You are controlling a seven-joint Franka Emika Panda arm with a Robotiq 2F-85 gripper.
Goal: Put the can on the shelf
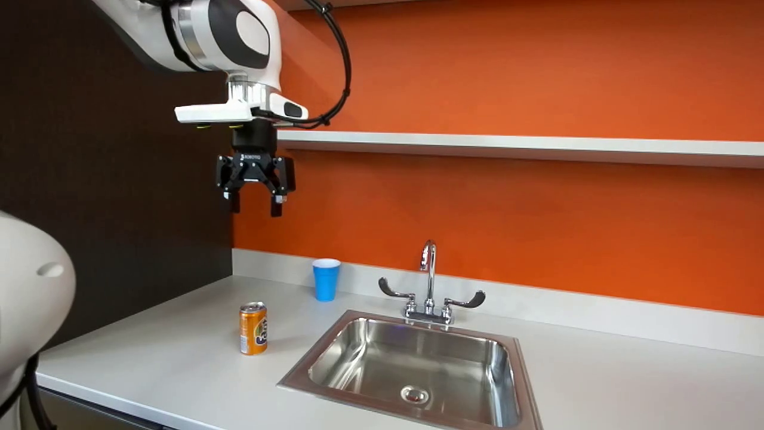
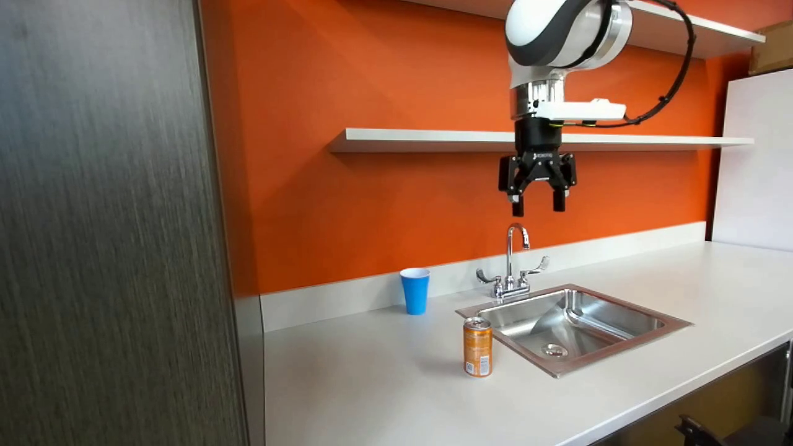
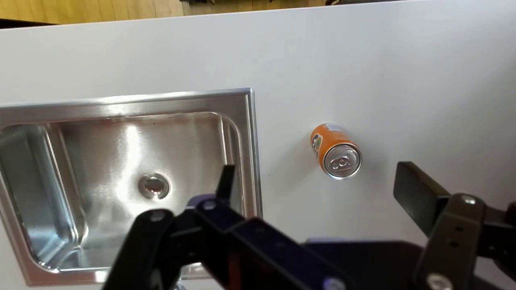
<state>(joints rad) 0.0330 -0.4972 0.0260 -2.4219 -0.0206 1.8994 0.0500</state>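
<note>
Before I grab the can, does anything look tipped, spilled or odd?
Nothing stands out: the orange drink can and blue cup both stand upright on the white countertop, and no spill shows around the stainless-steel sink.

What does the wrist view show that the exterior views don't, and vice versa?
Only the wrist view: a strip of wood floor past the edge of the white countertop.
Only the exterior views: the long white shelf, the blue cup and the robot's arm.
Shared: the orange can upright on that countertop, the sink, and the open hand.
</note>
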